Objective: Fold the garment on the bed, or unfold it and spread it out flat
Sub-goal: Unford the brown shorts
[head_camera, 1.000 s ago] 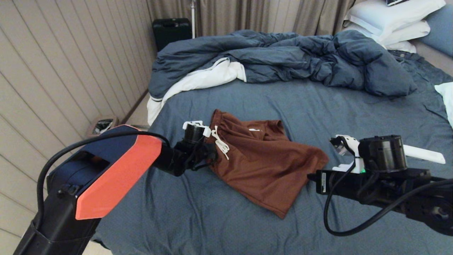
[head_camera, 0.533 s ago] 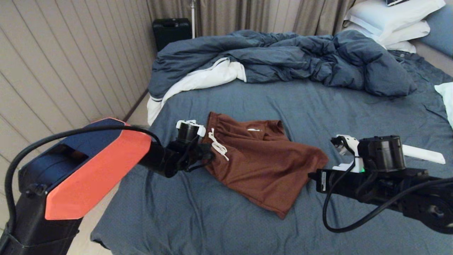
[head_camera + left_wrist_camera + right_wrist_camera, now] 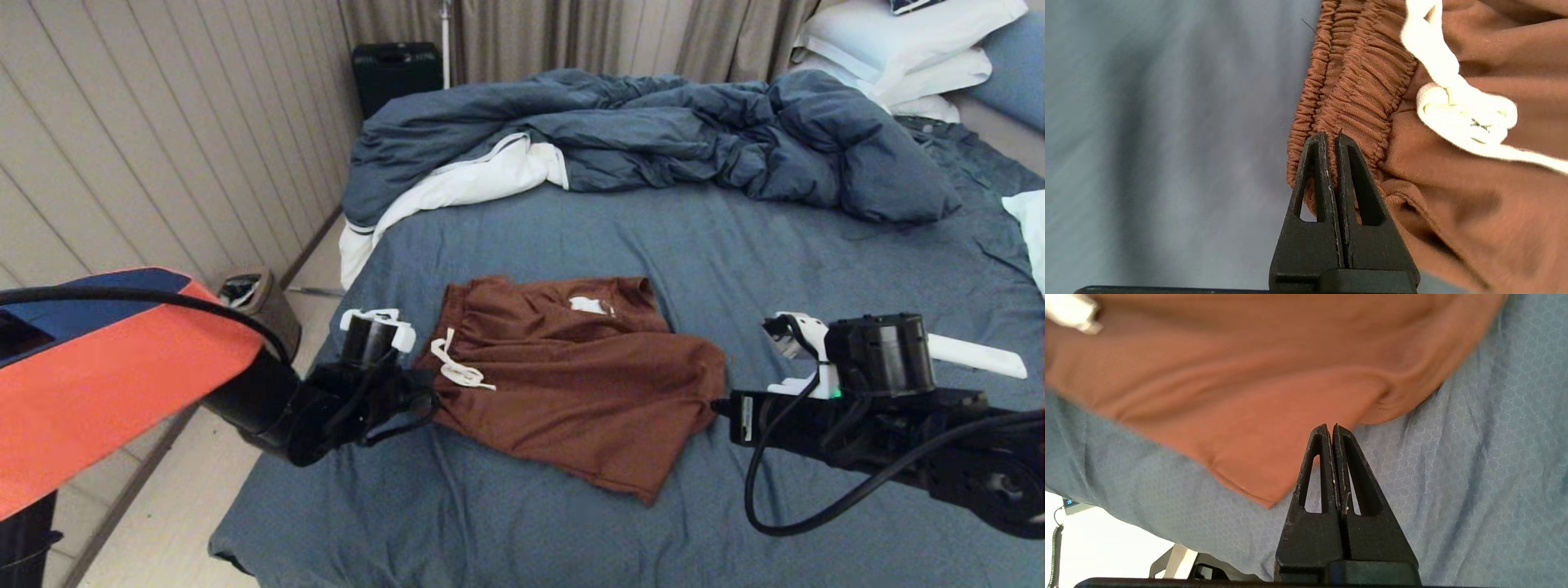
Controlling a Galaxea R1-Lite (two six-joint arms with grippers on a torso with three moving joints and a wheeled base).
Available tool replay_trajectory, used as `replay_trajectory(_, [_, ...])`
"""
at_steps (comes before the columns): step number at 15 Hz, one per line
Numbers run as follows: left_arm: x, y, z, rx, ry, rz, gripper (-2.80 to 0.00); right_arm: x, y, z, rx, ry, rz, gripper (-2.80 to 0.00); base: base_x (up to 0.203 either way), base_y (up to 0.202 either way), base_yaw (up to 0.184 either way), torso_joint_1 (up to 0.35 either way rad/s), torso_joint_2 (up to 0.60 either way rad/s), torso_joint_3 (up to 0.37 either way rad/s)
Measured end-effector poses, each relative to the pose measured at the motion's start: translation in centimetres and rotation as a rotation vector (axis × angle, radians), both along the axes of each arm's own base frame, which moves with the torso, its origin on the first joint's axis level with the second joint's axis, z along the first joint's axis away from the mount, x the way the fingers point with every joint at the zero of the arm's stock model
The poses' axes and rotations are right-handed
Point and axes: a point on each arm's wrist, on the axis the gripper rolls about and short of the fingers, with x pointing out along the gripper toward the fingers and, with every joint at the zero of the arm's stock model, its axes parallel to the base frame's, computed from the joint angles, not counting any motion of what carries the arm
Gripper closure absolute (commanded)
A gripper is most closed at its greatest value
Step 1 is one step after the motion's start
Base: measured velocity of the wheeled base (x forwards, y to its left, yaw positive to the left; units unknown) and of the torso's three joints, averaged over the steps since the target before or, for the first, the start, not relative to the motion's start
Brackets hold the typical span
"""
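**Shorts dragged left and nearer**

The left gripper (image 3: 1330,136), clamped on the shorts' (image 3: 563,384) waistband (image 3: 1347,81), has pulled them leftward across the bed (image 3: 522,506). The right gripper (image 3: 1329,428), closed, pinches the right hem.

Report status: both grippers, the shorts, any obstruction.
Left gripper shut on shorts waistband. Right gripper shut at the leg hem. Duvet clear behind.

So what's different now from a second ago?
The left pincer, shut on the shorts' waistband, has dragged it toward the bed's left edge, stretching the shorts wider and flatter. The right pincer, shut at the opposite leg hem, kept still. The duvet is unchanged.
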Motion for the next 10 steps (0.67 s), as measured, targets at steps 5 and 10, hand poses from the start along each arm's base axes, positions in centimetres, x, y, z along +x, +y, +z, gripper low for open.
replay_trajectory(5, [-4.4,4.2,0.4,0.022,0.019,0.049,0.00,0.0,0.0,-0.1,-0.001,0.006,0.002,0.00,0.000,0.000,0.000,0.000,0.00,0.000])
replay_trajectory(10, [-8.4,6.5,0.1,0.041,0.044,0.062,0.00,0.1,0.1,-0.4,-0.004,0.013,0.002,0.00,0.000,0.000,0.000,0.000,0.00,0.000])
